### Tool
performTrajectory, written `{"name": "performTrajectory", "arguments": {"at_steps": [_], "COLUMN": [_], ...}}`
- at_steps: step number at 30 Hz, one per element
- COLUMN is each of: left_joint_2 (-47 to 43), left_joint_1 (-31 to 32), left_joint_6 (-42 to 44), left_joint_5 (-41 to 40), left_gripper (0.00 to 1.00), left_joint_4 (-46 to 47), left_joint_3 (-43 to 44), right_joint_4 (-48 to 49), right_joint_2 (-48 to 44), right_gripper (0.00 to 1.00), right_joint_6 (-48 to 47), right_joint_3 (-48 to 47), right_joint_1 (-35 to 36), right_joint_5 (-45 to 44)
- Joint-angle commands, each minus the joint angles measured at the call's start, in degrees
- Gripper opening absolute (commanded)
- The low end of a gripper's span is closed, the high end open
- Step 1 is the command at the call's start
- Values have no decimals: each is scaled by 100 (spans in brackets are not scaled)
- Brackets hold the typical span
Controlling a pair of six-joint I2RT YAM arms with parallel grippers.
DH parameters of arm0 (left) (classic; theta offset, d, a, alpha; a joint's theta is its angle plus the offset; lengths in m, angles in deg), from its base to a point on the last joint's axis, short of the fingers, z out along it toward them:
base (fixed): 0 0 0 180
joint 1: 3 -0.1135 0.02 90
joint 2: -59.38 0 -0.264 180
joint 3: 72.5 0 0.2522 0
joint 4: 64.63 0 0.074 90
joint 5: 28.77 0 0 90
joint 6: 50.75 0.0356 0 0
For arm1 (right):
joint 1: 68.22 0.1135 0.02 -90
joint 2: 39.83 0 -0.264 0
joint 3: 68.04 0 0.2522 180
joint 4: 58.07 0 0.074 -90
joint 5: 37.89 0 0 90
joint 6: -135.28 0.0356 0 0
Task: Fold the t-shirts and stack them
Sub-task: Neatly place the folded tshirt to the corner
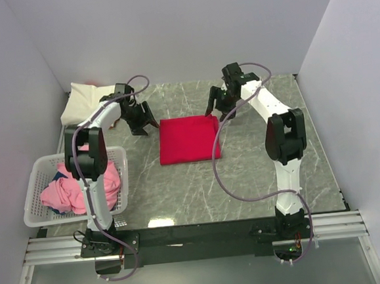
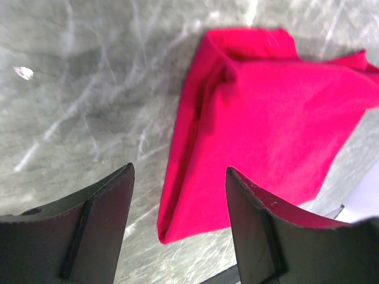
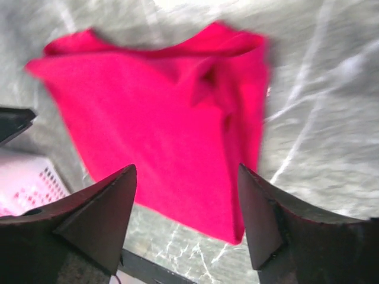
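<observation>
Left end effector (image 1: pixel 146 127) and right end effector (image 1: pixel 219 113) gaped wide, empty.
I saw them at ten and two o'clock of the folded red t-shirt (image 1: pixel 188 139).

Crimson cloth on veined grey stone, pink in a white lattice

The folded t-shirt (image 1: pixel 188 139) in the middle of the table (image 1: pixel 264 169) is plain crimson red with no print, and both wrist views show it a hotter, pinkish red. The table is dark grey-green with pale white veins. At its far left corner lies a plain cream-white t-shirt (image 1: pixel 81 103). At its left edge, a white basket (image 1: pixel 33 201) with a lattice of small holes holds light pink t-shirts (image 1: pixel 59 195). The left arm (image 1: pixel 90 197) and right arm (image 1: pixel 260 100) are white with black joints, the left gripper (image 1: pixel 144 127) and right gripper (image 1: pixel 219 112) are black, and the cables (image 1: pixel 229 178) are grey-mauve.
</observation>
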Motion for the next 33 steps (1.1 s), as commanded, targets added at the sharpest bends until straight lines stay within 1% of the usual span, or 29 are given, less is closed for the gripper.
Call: {"name": "performTrajectory", "arguments": {"at_steps": [1, 5, 10, 14, 21, 27, 30, 31, 33], "left_joint_2": [-550, -778, -1033, -1148, -1209, -1192, -1279, -1341, -1333], "left_joint_1": [17, 17, 17, 17, 17, 17, 8, -9, -36], "left_joint_6": [222, 186, 125, 90, -94, -401, -612, -666, -832], "left_joint_5": [438, 728, 1036, 1089, 1396, 1634, 1416, 1423, 1415], "left_gripper": [68, 69, 70, 70, 71, 72, 72, 73, 75], "left_joint_4": [541, 972, 1499, 1675, 2149, 2940, 3458, 3782, 4030], "left_joint_3": [-351, -852, -1503, -1872, -2400, -2953, -3278, -3488, -3656], "right_joint_4": [317, 537, 660, 565, 423, 423, 449, 449, 449], "right_joint_2": [-470, -487, -391, -303, 83, 154, 102, 93, 49], "right_gripper": [74, 69, 66, 65, 65, 65, 65, 65, 66], "right_joint_6": [-76, -41, 91, 73, 12, 11, 20, 3, 11], "right_joint_3": [215, 531, 1120, 1533, 1745, 1859, 1885, 1894, 1903], "right_joint_1": [283, 486, 582, 574, 548, 521, 512, 512, 512], "right_joint_5": [263, 562, 799, 546, 176, 79, 70, 70, 70]}}
